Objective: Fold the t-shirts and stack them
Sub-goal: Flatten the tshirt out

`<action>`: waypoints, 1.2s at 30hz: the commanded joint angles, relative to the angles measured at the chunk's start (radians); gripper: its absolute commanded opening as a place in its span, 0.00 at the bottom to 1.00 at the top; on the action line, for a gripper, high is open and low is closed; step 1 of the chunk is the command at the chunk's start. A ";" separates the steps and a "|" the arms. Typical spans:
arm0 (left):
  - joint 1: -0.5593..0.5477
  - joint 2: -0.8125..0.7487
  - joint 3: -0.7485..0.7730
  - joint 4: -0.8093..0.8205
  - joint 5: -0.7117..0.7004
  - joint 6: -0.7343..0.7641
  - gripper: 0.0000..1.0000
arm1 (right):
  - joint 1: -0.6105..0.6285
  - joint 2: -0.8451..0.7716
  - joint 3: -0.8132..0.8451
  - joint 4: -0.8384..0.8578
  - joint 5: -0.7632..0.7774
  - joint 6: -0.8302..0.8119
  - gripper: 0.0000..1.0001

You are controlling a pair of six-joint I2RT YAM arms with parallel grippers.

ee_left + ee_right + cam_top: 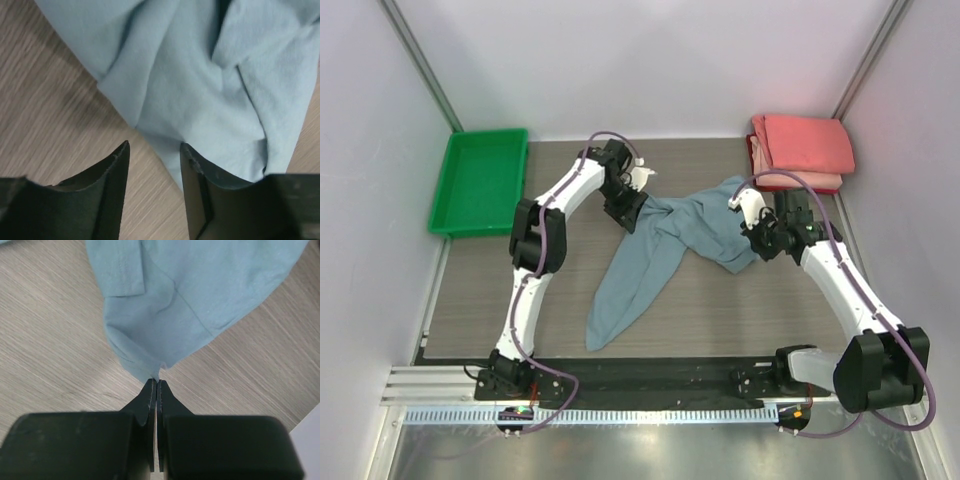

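- Done: the coral-pink t-shirts (802,148) lie folded and stacked at the far right corner of the counter (480,300).
- Not done: the blue-grey t-shirt (655,250) sprawls crumpled across the middle of the counter, trailing toward the near edge.
- The right jaws are pinched shut on a corner at its right side.
- The left jaws stand apart at its far left edge, gripping nothing.
- I judge it needs spreading, folding, then stacking.
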 commanded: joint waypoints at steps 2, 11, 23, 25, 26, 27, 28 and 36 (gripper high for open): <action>0.006 0.074 0.109 -0.080 0.086 -0.038 0.41 | -0.001 0.020 0.066 0.034 0.016 0.012 0.01; 0.075 -0.183 0.073 -0.094 0.105 -0.096 0.00 | 0.018 0.133 0.228 0.071 -0.041 0.011 0.01; -0.098 -0.575 -0.068 -0.244 -0.096 0.079 0.00 | 0.065 0.328 0.445 0.187 -0.079 -0.028 0.01; -0.173 -0.612 -0.260 -0.251 -0.079 0.083 0.04 | 0.063 0.332 0.409 0.190 -0.090 -0.033 0.01; -0.204 -0.630 -0.315 -0.251 -0.084 0.085 0.07 | 0.064 0.333 0.387 0.190 -0.093 -0.034 0.01; -0.233 -0.674 -0.359 -0.252 -0.085 0.086 0.16 | 0.064 0.333 0.377 0.190 -0.094 -0.034 0.01; -0.273 -0.696 -0.408 -0.235 -0.110 0.071 0.21 | 0.063 0.333 0.370 0.192 -0.096 -0.039 0.01; -0.229 -0.689 -0.351 -0.097 -0.358 0.088 0.45 | 0.064 0.351 0.354 0.204 -0.099 0.010 0.01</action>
